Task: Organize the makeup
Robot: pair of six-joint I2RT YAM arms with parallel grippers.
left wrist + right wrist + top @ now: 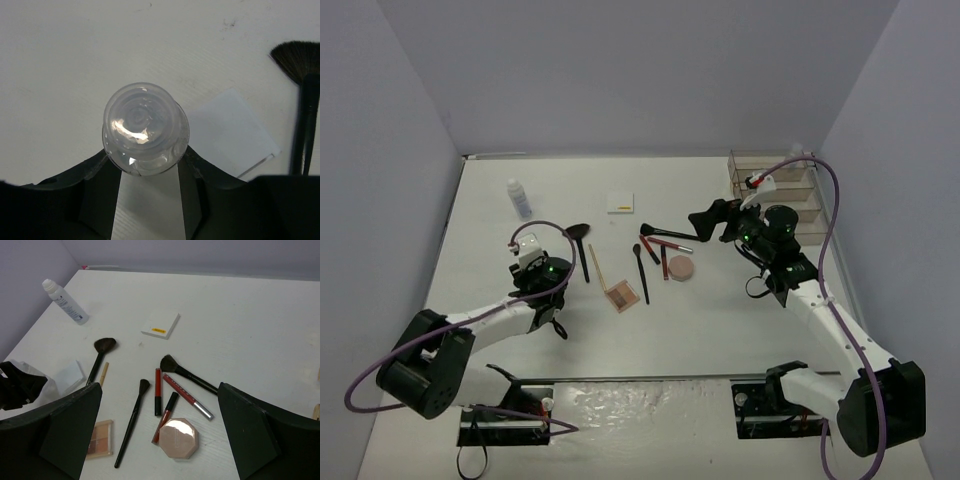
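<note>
Clear bottle, seemingly pinched in left claw, right claw spread wide

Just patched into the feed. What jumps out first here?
The left hand grips a clear bottle at the table's left side. Mid-table lies a scatter of brushes, pencils and a pink compact, with the right hand wide open beside its right end. The clear organizer stands at the far right.
</note>
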